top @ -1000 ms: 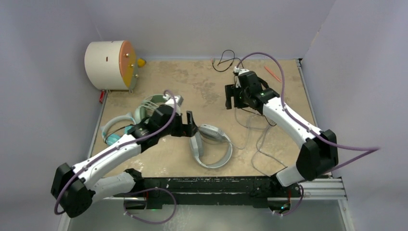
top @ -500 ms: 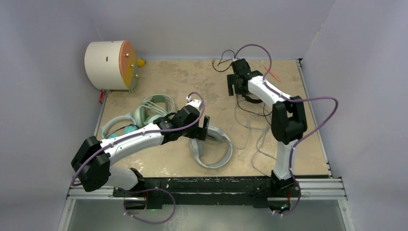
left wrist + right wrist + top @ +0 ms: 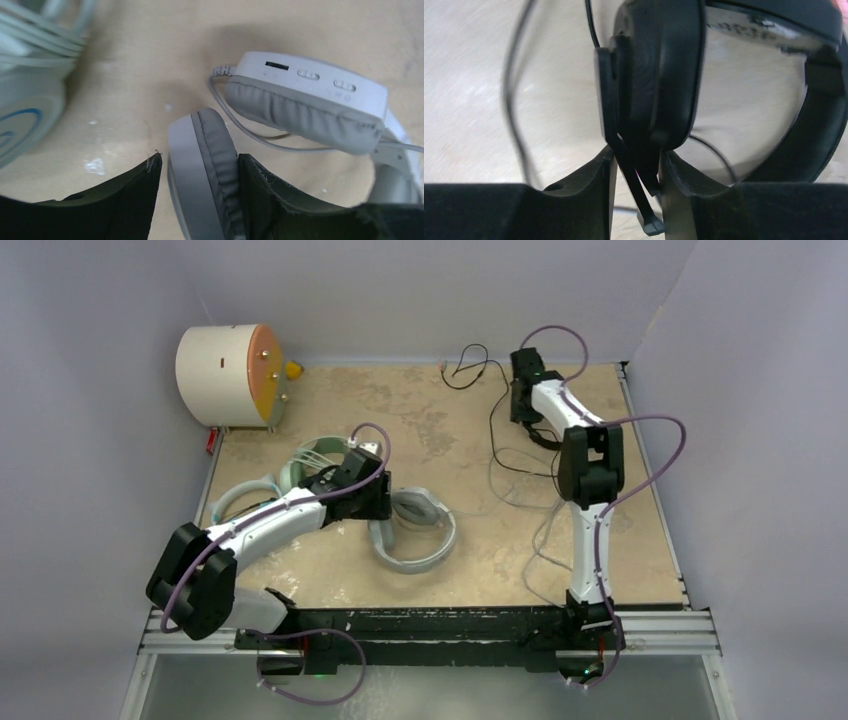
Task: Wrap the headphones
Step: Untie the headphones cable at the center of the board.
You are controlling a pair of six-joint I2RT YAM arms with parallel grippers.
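Since a second earlier, the left pincer [image 3: 200, 167] had drawn back toward its own base, dragging the large white-and-grey over-ear headset [image 3: 420, 562] with it, while the right pincer [image 3: 636, 156] had stretched to the far side of the mottled sand-coloured tabletop [image 3: 440, 430]. Both had narrowed from wide open. The left one stood partly closed around one soft, grey-padded ear cup, edge-on between its black pads but not yet gripped; the twin cup [image 3: 310, 100], a smooth white plastic shell with small buttons, lay just beyond the fingertips with its thin pale cord trailing past. The right one was pinched on the thin black plastic headset [image 3: 664, 65] at the base of a matte ear pad, the curved band arcing off to its right and the slack black cable [image 3: 511, 100] looping to its left. Each move probably served to anchor a headset so that its cord could be wound. The mint-green over-ear headset [image 3: 315, 455] and small teal-cupped one [image 3: 235, 502] lay untouched behind the left pincer.
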